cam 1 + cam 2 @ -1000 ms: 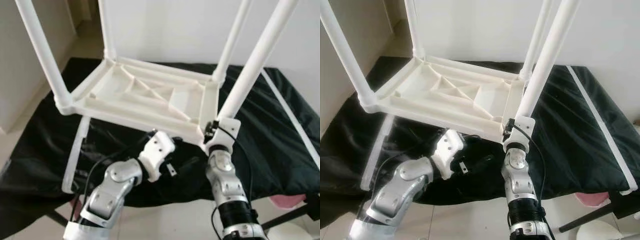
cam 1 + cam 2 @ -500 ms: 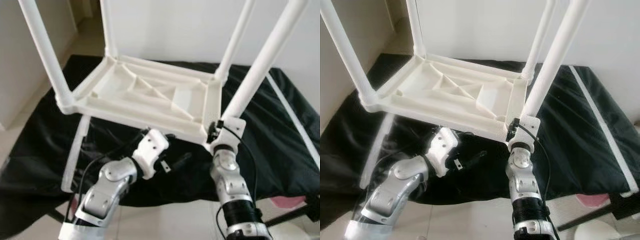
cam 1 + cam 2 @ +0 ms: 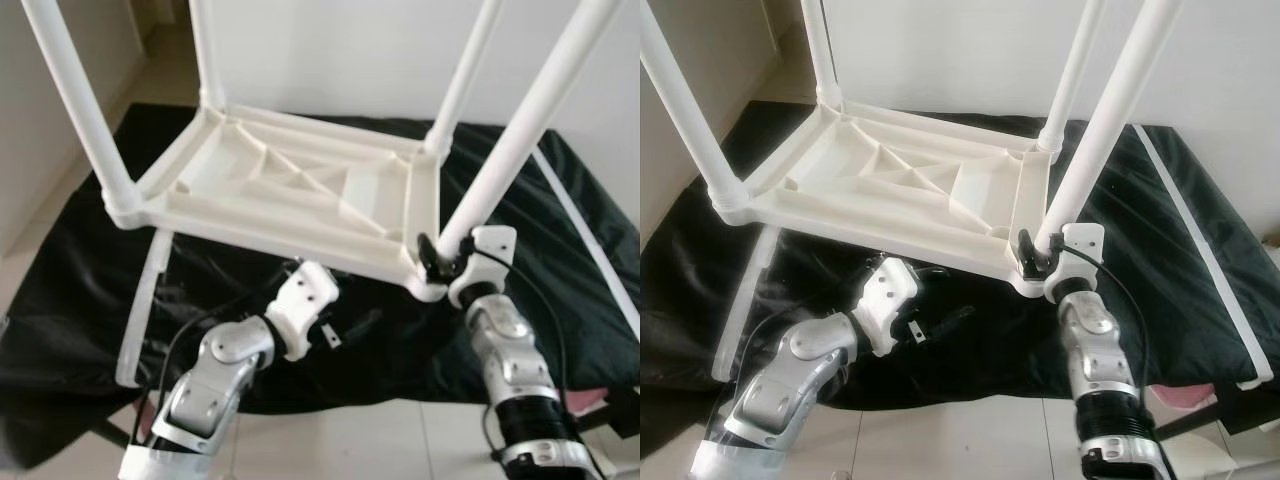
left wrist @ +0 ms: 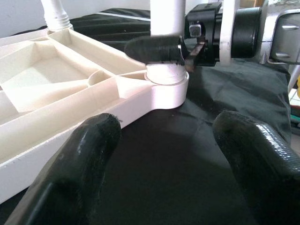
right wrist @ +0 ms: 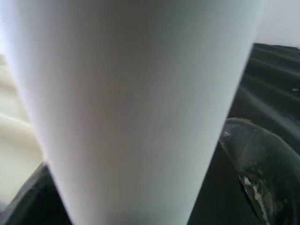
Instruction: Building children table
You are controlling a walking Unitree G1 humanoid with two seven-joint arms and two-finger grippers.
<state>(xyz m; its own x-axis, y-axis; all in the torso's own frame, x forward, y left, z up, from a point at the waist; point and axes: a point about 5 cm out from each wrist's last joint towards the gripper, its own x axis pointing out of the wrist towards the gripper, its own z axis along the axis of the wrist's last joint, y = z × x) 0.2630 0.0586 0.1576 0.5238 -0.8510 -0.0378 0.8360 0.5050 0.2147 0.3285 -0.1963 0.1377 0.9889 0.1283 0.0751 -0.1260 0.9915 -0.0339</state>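
table top point(image 3: 290, 190): white, upside down on black cloth point(image 3: 90, 290), ribs facing up; four legs standing in corner sockets.
near-right leg point(image 3: 520, 120): white tube, tilted slightly, base seated in corner socket point(image 4: 165, 89) of table top.
right claw point(image 3: 432, 258): open around near-right leg just above socket, one finger point(image 4: 154, 49) wrapped across tube.
left claw point(image 4: 164, 154): spread wide, holding nothing, low over cloth, just beside near edge of table top, aimed at same socket.
step in hand, judged: seating near-right leg. best done by gripping low by socket, pressing along tube axis, not sideways; bracing table top edge with left claw to stop sliding on cloth.
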